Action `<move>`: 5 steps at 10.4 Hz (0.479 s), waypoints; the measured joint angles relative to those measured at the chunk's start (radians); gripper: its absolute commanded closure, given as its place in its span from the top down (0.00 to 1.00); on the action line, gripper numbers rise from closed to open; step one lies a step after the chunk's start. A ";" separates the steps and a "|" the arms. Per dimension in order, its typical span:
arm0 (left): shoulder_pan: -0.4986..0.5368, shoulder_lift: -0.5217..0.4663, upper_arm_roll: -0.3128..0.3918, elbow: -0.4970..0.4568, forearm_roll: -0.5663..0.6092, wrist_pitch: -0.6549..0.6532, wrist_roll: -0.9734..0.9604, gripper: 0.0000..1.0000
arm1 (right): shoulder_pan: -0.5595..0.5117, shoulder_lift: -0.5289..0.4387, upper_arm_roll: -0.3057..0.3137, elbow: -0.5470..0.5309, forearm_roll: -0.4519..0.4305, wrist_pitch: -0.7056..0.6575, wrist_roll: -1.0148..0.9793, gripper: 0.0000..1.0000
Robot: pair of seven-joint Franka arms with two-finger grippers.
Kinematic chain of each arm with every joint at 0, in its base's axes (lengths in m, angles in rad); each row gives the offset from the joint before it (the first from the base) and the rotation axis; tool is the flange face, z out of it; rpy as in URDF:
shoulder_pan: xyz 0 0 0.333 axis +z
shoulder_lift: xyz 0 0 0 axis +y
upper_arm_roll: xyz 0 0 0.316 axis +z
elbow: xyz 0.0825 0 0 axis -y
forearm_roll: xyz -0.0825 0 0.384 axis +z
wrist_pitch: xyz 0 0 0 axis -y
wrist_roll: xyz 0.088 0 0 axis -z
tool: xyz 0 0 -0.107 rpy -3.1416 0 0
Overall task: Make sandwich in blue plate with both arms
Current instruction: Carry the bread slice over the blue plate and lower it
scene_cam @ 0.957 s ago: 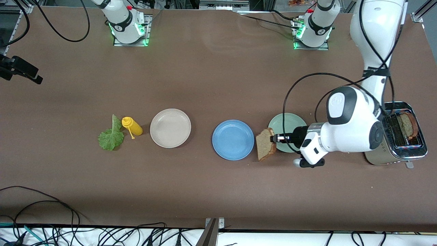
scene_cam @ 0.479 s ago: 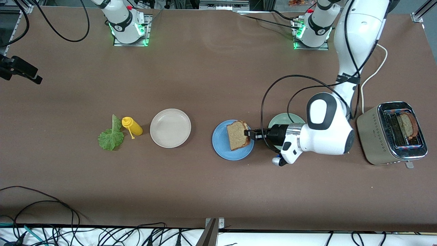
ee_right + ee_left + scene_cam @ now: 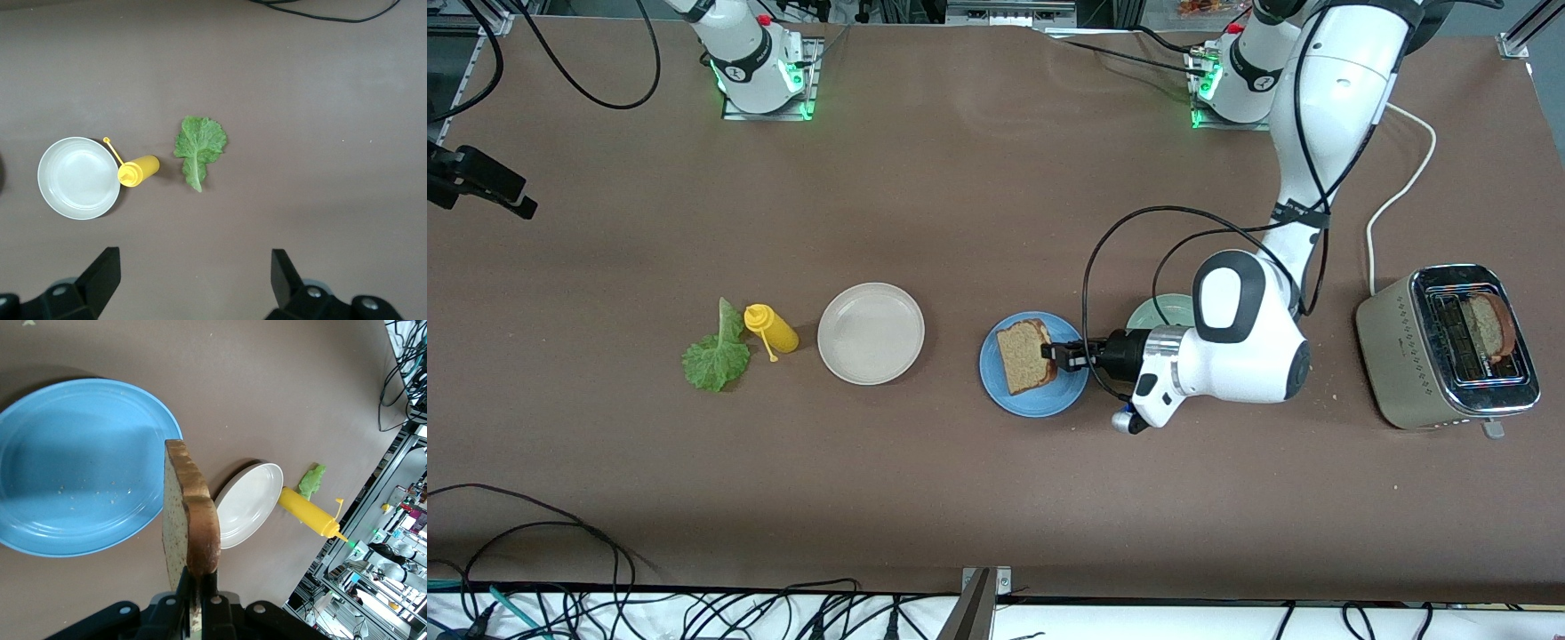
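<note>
My left gripper (image 3: 1060,354) is shut on one crust edge of a brown bread slice (image 3: 1024,357) and holds it over the blue plate (image 3: 1040,402). In the left wrist view the bread slice (image 3: 190,520) stands on edge between the closed fingers (image 3: 180,597), with the blue plate (image 3: 73,473) beneath and beside it. The slice does not touch the plate. A second bread slice (image 3: 1490,324) sits in the toaster (image 3: 1405,356). The lettuce leaf (image 3: 716,356) lies toward the right arm's end. My right gripper (image 3: 195,267) hangs open, high over bare table, holding nothing.
A yellow squeeze bottle (image 3: 774,331) lies between the lettuce and a beige plate (image 3: 871,333). A pale green plate (image 3: 1160,313) sits partly under the left arm's wrist, beside the blue plate. The toaster's white cord (image 3: 1400,191) runs toward the arm bases.
The left gripper has carried the bread slice from beside the pale green plate to over the blue plate, toward the right arm's end. The left arm's elbow has cleared the toaster.
</note>
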 measured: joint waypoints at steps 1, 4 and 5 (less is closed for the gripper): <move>-0.009 0.010 0.000 0.000 0.000 0.019 0.002 0.00 | 0.000 0.000 0.000 0.000 0.000 0.000 0.000 1.00; -0.034 0.032 0.002 0.001 0.000 0.043 0.006 0.00 | 0.000 0.000 0.000 0.000 0.000 0.000 0.000 1.00; -0.036 0.037 0.004 0.001 0.000 0.043 0.013 0.00 | 0.000 0.000 0.000 0.000 0.000 0.000 0.000 1.00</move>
